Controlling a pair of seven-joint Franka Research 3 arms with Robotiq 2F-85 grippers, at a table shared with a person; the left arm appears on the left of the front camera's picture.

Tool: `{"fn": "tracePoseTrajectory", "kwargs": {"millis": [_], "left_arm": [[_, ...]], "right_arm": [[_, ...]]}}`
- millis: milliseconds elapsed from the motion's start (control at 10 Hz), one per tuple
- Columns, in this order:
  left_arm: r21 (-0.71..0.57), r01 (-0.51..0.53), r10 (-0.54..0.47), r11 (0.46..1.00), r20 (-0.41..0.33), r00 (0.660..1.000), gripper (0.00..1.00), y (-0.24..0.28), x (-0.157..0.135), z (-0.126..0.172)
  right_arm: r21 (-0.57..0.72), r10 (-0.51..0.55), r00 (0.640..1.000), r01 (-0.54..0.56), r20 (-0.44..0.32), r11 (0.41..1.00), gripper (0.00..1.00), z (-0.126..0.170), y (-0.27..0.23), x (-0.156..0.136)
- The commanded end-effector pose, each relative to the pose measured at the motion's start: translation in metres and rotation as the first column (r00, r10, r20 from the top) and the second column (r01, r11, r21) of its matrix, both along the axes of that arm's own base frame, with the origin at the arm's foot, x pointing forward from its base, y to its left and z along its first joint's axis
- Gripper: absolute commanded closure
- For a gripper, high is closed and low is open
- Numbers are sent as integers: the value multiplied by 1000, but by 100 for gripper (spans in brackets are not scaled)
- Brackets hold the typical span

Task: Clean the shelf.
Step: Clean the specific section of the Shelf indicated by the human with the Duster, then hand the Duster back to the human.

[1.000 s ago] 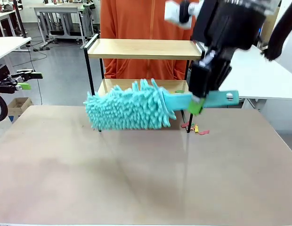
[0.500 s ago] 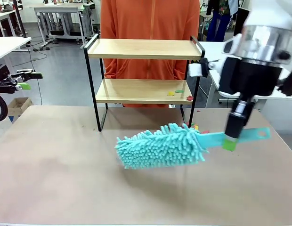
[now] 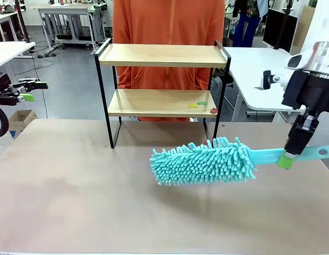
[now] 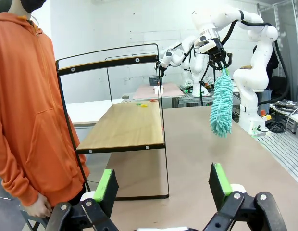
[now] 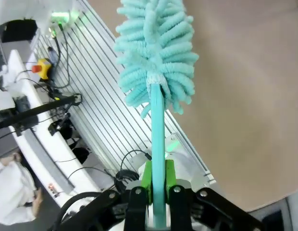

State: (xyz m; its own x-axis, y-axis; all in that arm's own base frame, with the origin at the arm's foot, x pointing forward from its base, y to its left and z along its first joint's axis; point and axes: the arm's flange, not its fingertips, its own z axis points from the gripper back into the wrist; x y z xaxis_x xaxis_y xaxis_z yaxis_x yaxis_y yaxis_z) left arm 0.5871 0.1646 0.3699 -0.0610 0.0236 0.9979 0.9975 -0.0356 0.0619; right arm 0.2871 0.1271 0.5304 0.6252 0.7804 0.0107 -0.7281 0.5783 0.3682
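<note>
With jaws clamped on the duster (image 3: pixel 207 161), the right gripper (image 3: pixel 286 159) held it above the bench (image 3: pixel 74 202), so sweeping the scraps (image 3: pixel 200 106) off the shelf (image 3: pixel 162 55) seemed next; the left gripper (image 4: pixel 163 185) was apart.

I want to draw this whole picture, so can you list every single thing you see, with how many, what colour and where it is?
shelf: one, light wood boards in a black frame, far middle of the table.
small scraps: a few, yellow, green and red, right end of the lower board.
duster: one, turquoise and fluffy, held off the table in front of the shelf, to the right.
table: one, beige, under everything.
white tables: some, in the room behind.
person: one, orange hoodie, standing behind the shelf.
right gripper: one, black with green pads, shut on the duster's handle at the right.
left gripper: one, black with green pads, open, at the left edge.
</note>
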Motion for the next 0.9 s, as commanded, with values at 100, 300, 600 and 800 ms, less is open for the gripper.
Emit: {"fn": "tracePoseTrajectory", "kwargs": {"millis": [100, 300, 600, 800], "left_arm": [[1, 2, -2, 1000, 10, 1000, 0, 0, -1, 3], [1, 2, -2, 1000, 10, 1000, 0, 0, -1, 3], [1, 2, -2, 1000, 10, 1000, 0, 0, -1, 3], [1, 2, -2, 1000, 10, 1000, 0, 0, -1, 3]], "right_arm": [[-10, 27, 999, -27, 17, 1000, 87, 4, 12, -8], [-10, 27, 999, -27, 17, 1000, 87, 4, 12, -8], [-10, 27, 999, -27, 17, 1000, 87, 4, 12, -8], [-10, 27, 999, -27, 17, 1000, 87, 4, 12, -8]]}}
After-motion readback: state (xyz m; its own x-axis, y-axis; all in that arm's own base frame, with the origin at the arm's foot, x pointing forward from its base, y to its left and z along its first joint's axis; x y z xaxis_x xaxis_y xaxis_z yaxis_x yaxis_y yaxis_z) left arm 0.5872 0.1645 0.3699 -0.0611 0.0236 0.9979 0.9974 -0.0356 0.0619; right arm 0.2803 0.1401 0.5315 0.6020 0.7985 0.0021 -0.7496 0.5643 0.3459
